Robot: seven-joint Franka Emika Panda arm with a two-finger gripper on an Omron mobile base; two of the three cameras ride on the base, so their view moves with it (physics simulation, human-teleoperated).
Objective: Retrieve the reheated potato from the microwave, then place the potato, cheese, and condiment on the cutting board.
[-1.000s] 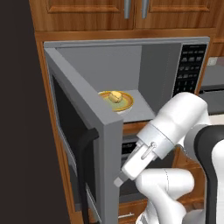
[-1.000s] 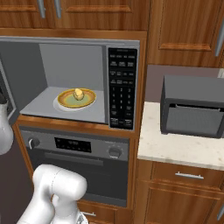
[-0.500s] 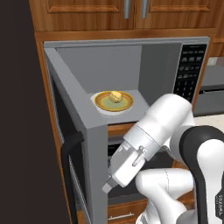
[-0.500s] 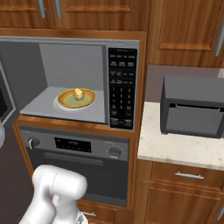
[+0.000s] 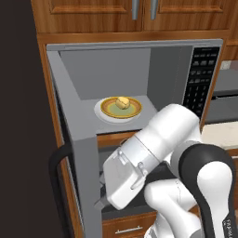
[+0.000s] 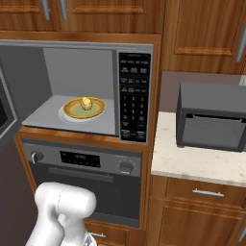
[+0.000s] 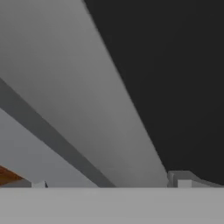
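Potato (image 5: 122, 102) sits on a plate (image 5: 108, 110) inside the open microwave (image 6: 134, 96); jaws' state cannot be told.

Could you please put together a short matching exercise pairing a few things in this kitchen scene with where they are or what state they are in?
Things:
1. potato
2. microwave door
3. toaster oven
4. yellow plate

Places or states:
a. swung open
b. on the pale counter
c. on the yellow plate
d. on the microwave floor

Pairs: 1-c, 2-a, 3-b, 4-d
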